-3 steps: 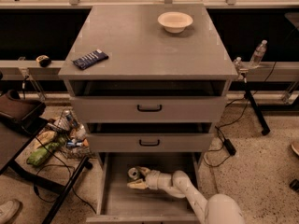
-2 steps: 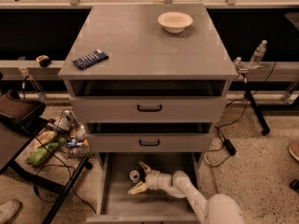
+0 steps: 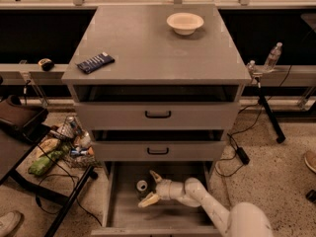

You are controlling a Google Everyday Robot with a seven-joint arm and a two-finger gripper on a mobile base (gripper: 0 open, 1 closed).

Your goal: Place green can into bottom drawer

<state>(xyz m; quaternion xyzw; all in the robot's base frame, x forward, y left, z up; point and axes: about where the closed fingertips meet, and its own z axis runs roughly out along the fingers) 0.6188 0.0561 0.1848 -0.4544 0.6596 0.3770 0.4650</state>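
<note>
The gripper [image 3: 148, 188] is open: its fingers, already wide apart a second ago, are still spread wide. The can stands free just left of the drawer's [image 3: 126, 217] middle, so the placement looks done.

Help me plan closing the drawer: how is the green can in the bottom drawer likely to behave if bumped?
The green can looks slim and appears upright, silver top up, so a bump would probably tip it. Once down, its round body would likely roll across the flat floor of the bottom drawer. The open tool sits right beside it, so withdraw carefully.
</note>
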